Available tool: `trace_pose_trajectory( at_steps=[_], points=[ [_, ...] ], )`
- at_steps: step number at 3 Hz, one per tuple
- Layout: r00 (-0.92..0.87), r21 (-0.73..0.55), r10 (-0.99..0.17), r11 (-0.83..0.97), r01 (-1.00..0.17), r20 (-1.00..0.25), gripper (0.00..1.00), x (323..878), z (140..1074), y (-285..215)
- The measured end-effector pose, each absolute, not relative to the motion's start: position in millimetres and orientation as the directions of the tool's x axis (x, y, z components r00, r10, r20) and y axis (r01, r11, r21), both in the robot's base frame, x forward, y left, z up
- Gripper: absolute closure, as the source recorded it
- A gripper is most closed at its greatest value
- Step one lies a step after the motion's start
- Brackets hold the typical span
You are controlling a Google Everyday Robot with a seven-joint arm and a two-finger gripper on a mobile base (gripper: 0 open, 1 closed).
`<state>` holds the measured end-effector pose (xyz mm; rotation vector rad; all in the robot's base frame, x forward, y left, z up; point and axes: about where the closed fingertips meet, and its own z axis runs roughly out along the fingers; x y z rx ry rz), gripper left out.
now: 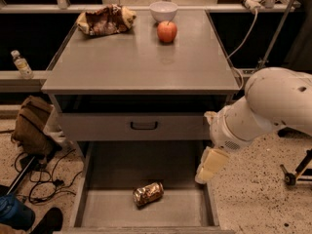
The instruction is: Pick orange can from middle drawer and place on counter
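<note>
The orange can (148,194) lies on its side on the bare floor of the open middle drawer (112,208), near the middle. My gripper (209,165) hangs from the white arm over the drawer's right wall, to the right of the can and above it, well apart from it. The counter (139,57) is the grey cabinet top above, with a thin rim.
On the counter's far edge sit a brown and yellow snack bag (105,19), a white bowl (163,11) and a red apple (166,31). A shut drawer front with a black handle (144,126) is above the open drawer. A bag (31,126) and cables lie on the floor at left.
</note>
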<state>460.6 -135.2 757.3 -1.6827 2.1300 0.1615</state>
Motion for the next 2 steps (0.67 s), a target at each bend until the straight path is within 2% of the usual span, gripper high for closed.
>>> trace_pose_trajectory(
  at_steps=[1, 2],
  points=[
    [-0.134, -0.148, -0.899, 0.212, -0.966, -0.416, 0.0, 464.3, 719.0, -98.7],
    [-0.084, -0.112, -0.877, 0.154, -0.982, -0.473, 0.0, 472.8, 658.5, -39.0]
  ],
)
